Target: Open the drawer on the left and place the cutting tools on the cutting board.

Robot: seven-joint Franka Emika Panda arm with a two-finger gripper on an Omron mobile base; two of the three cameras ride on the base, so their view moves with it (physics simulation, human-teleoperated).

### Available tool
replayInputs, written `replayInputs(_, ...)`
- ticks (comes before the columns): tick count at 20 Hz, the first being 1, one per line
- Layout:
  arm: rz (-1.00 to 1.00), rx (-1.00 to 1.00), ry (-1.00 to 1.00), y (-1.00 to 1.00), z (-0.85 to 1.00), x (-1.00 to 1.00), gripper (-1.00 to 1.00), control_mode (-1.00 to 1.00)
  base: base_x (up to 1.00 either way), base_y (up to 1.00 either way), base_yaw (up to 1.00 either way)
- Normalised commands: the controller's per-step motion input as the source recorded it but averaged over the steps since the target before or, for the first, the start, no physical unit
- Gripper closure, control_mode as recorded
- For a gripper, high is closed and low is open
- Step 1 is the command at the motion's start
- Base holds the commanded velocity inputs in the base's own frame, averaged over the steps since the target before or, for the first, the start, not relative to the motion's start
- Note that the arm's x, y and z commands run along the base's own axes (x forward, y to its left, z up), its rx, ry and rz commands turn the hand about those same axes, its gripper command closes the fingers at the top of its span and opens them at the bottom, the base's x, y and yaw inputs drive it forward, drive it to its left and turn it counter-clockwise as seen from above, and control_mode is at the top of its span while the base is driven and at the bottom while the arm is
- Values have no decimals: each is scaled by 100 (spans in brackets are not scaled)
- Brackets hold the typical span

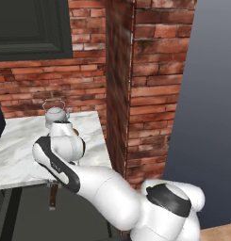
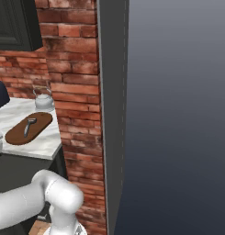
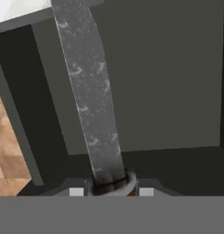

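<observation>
In the hand view my gripper (image 3: 111,191) is shut on the brown-handled knife (image 3: 88,100), whose long grey blade runs away from the fingertips toward the marble counter's edge. Behind the blade lies the dark grey inside of the open drawer (image 3: 168,91). From the left base view the knife (image 1: 53,195) hangs upright just below the counter's edge, over the pulled-out drawer (image 1: 32,216). The oval dark-brown cutting board (image 2: 15,135) lies on the counter, and the small silver-grey peeler (image 2: 29,125) rests on it. My own arm hides the board in the left base view.
A silver kettle (image 1: 55,114) stands at the back of the white marble counter (image 1: 18,150), beside a brick pillar (image 1: 119,84). A dark upper cabinet (image 1: 32,26) hangs above. A dark rounded object (image 2: 0,94) sits at the counter's left. Wooden floor (image 3: 8,151) shows beside the drawer.
</observation>
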Motion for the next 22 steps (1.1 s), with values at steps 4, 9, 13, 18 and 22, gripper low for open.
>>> replayInputs(4,0,4,-14,-25,52,18,100,-100,0,0,0)
replayInputs(9,0,1,-5,-27,47,63,100,-100,0,0,0)
replayInputs(13,0,0,0,-9,28,96,100,-100,0,0,0)
replayInputs(18,0,-1,0,1,3,96,100,-100,0,0,0)
replayInputs(22,0,-4,-5,0,0,95,100,-100,0,0,0)
